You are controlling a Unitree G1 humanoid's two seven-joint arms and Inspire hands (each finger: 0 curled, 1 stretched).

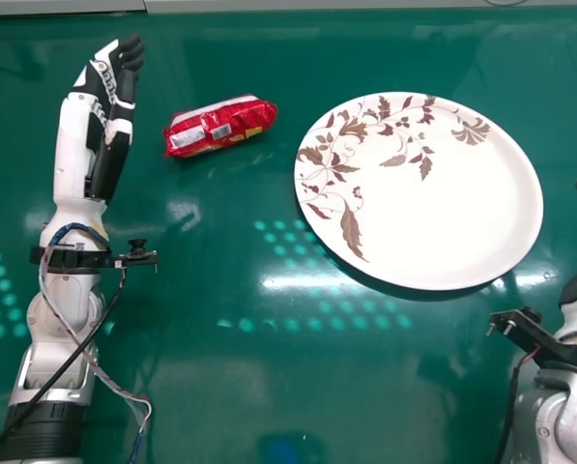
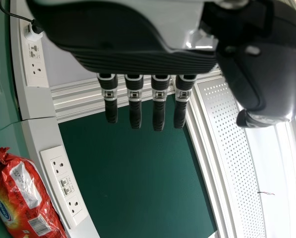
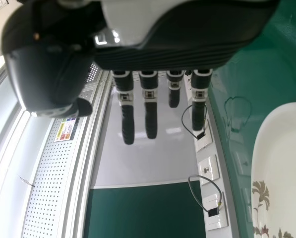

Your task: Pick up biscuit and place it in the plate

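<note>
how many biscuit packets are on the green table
1: the red, shiny, oblong biscuit packet lies on the green table, between the robot's black-and-white left hand and the round white plate with leaf print.

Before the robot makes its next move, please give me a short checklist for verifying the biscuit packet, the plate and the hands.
1. Red, shiny plastic-wrapped biscuit packet lying between left hand and plate: ok.
2. Round white plate with brown and maroon leaf pattern flat, decorated side up: ok.
3. Left hand's fingers ready to take the packet: not ok, they point upward.
4. Left hand's fingers around the packet: not ok, they are apart from it.
5. Right hand away from the packet: ok.
6. Packet's wrapper undamaged underneath: cannot tell.
</note>
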